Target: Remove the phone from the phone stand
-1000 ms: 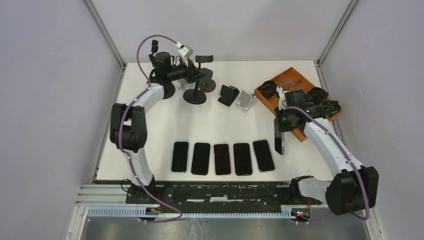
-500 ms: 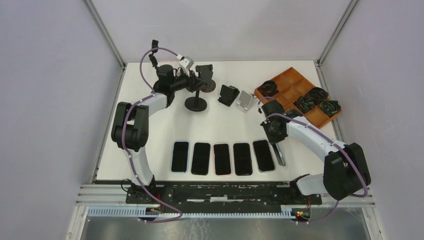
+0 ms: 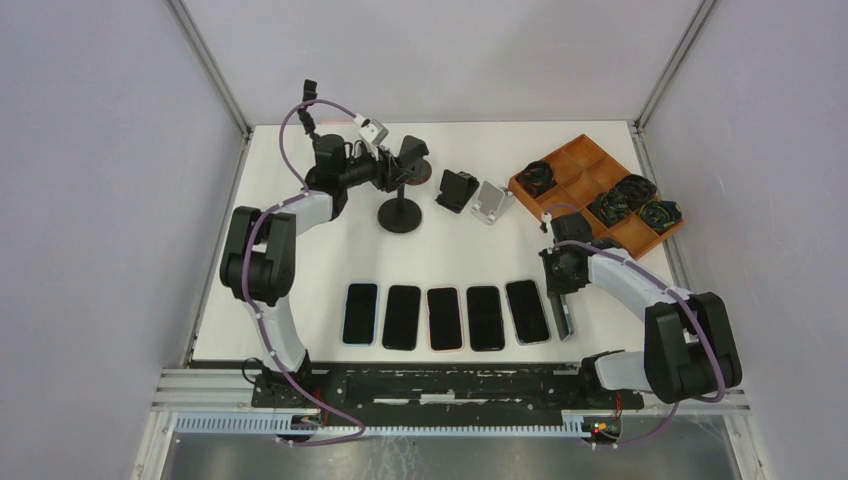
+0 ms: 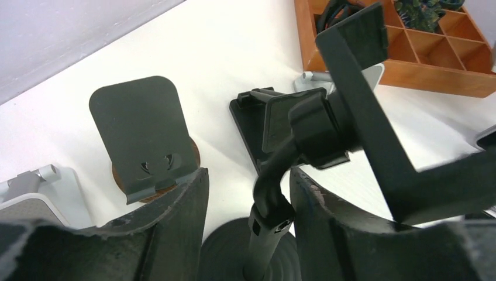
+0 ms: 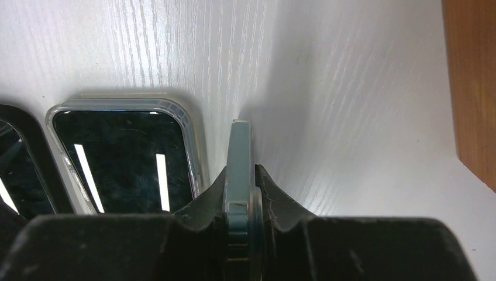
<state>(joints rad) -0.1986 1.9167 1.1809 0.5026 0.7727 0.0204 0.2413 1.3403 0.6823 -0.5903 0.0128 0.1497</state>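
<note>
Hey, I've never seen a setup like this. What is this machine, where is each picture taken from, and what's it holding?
These are two robot arms bolted to the near edge of a white table. The wide picture looks down from above and behind them; the other two come from a camera on each wrist. On the table lie five phones in a row, small phone stands at the back and an orange tray of coiled cables. The right gripper pinches a sixth phone on its edge beside the row. The left gripper is open, its fingers either side of the stem of a tall black stand, which holds no phone.
</note>
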